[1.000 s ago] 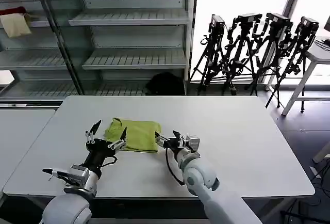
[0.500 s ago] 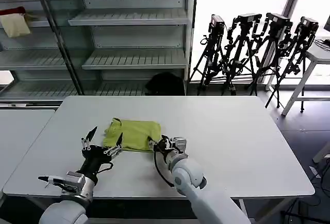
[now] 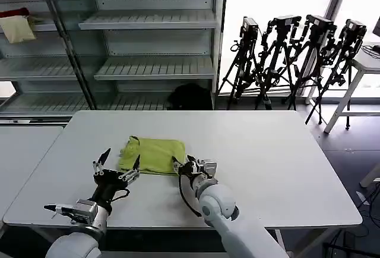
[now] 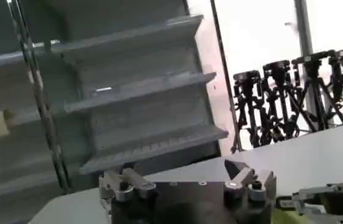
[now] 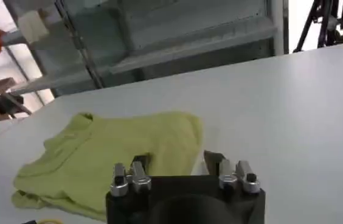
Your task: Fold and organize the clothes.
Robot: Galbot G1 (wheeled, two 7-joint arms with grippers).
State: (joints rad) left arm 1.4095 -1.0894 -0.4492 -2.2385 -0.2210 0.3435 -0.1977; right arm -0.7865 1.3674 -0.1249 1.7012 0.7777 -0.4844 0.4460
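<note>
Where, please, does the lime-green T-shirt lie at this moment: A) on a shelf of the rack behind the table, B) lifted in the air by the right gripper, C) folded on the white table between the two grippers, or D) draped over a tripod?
C: the T-shirt lies folded on the table, with the open left gripper and open right gripper at its near corners.

T-shirt (image 5: 107, 158) near edge behind right gripper (image 5: 175, 163) body; graphic unseen.

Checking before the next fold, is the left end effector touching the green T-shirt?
No. In the head view the left end effector overlaps the T-shirt's near left edge, but it is raised well above the cloth.
</note>
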